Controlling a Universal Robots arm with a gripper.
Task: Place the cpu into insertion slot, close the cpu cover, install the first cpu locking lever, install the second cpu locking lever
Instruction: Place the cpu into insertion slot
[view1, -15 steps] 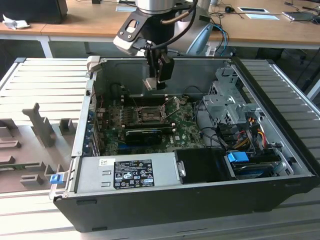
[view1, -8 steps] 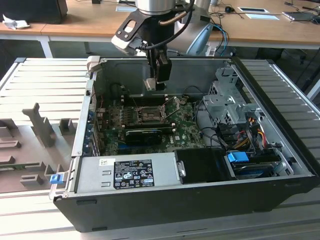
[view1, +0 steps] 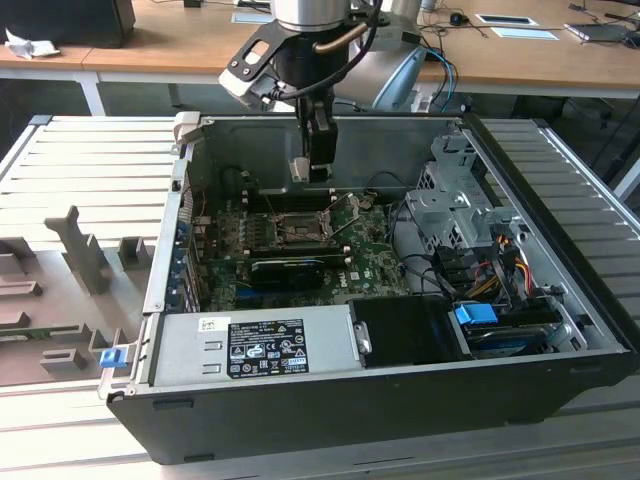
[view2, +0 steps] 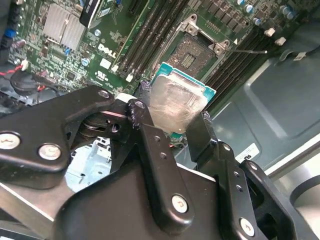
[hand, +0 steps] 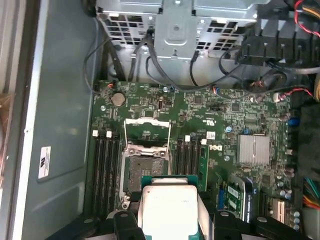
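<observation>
Above the slot (hand: 142, 172), inside the open case (view1: 400, 400), the claw (view1: 318, 170) hangs fingers-down, clear of the board (hand: 225, 115). It pinches the cpu (view2: 177, 102) by two opposite edges, one finger (view2: 142, 120) on each side. The dull metal top faces the wrist, so the chip seems to lie roughly flat to the board.

The cpu is not seated. In both wrist views it floats between the cameras and the slot, apart from it. In the first wrist view the cpu (hand: 167, 210) overlaps the slot's edge farthest from the cover (hand: 147, 131), and the dark recessed centre is bare. The cover stands hinged up from the slot's opposite edge, on the side toward the metal drive cage (hand: 180, 30). The way down into the slot looks unblocked. One thin lever (view2: 252, 50) sticks out loose beside the slot, not latched.

The relation that matters: the slot lies below the claw and, by the wrist views, a little toward the raised cover. How much of that shift is real and how much camera angle I cannot tell. The chip's edges look slightly turned against the slot's rim in the second wrist view. Memory sockets (hand: 107, 160) run along both sides of the slot.
</observation>
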